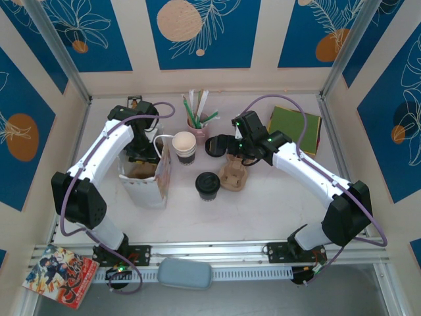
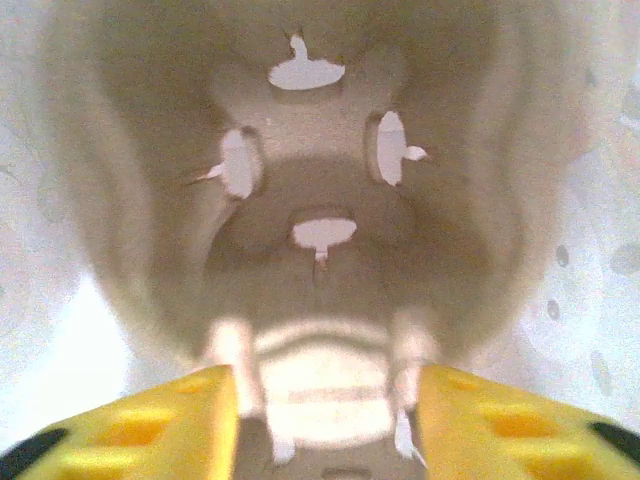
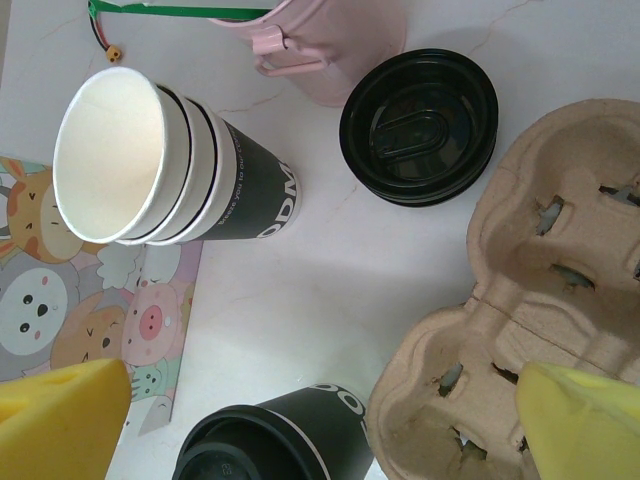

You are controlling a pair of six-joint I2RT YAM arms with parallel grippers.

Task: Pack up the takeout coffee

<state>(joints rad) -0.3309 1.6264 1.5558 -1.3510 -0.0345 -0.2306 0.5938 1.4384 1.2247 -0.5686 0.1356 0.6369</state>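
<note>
White paper bag (image 1: 150, 187) stands open at the left of the counter (image 1: 276, 204), with the left arm bent down into its mouth. A brown pulp carrier (image 2: 320, 200) sits inside the bag. Left fingers (image 2: 180, 420) are yellow and apart with the carrier's near edge in the gap; cannot tell whether they pinch it or sit loose. A stack of lidless cups (image 1: 185, 146) is just right of the bag top. Takeout coffee (image 1: 208, 185), black lid on, stands on the counter outside the bag, between the bag and a second pulp carrier (image 1: 233, 174), just beside both. A pink cup of straws (image 1: 197, 124) is at the back, with loose black lids (image 3: 420, 125) beside it. Right fingers (image 3: 60, 415) are spread wide and empty, hovering over the second carrier and the coffee. A green pad (image 1: 294, 128) lies in the back right corner.
</note>
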